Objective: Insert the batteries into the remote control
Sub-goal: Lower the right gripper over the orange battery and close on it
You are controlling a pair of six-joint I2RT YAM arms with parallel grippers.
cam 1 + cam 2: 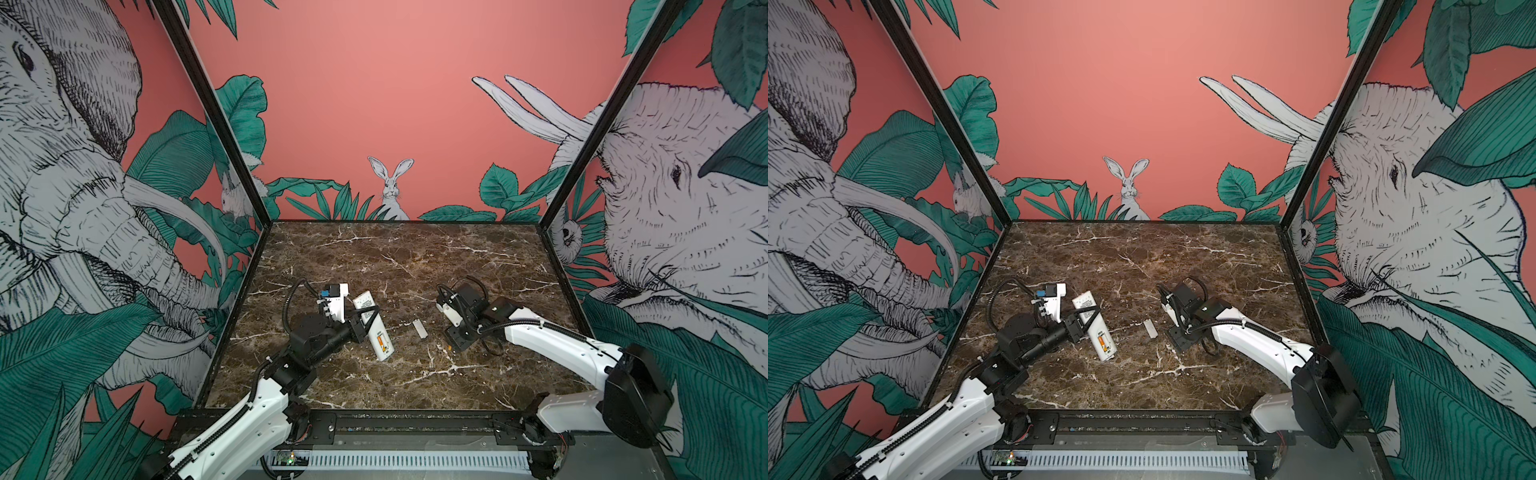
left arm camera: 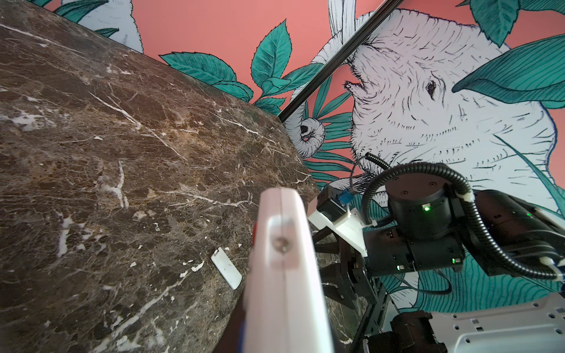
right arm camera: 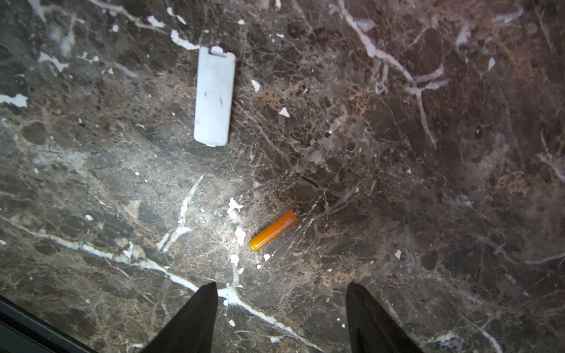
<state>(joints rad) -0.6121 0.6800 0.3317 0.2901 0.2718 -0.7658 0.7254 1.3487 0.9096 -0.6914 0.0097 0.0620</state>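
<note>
Our left gripper (image 1: 366,313) clamps the long white plastic remote control (image 1: 376,332), back up, one slim orange battery (image 1: 380,342) in its open bay. The second battery (image 3: 273,230) lies on the brown marble worktop (image 1: 415,266) below our right gripper (image 3: 281,285), its jaws apart, near the small grey cover (image 3: 214,96).

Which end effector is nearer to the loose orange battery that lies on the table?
Right. The right end effector hovers open with the loose battery just ahead of it; the left end effector is farther off to the side, shut on the remote control.
</note>
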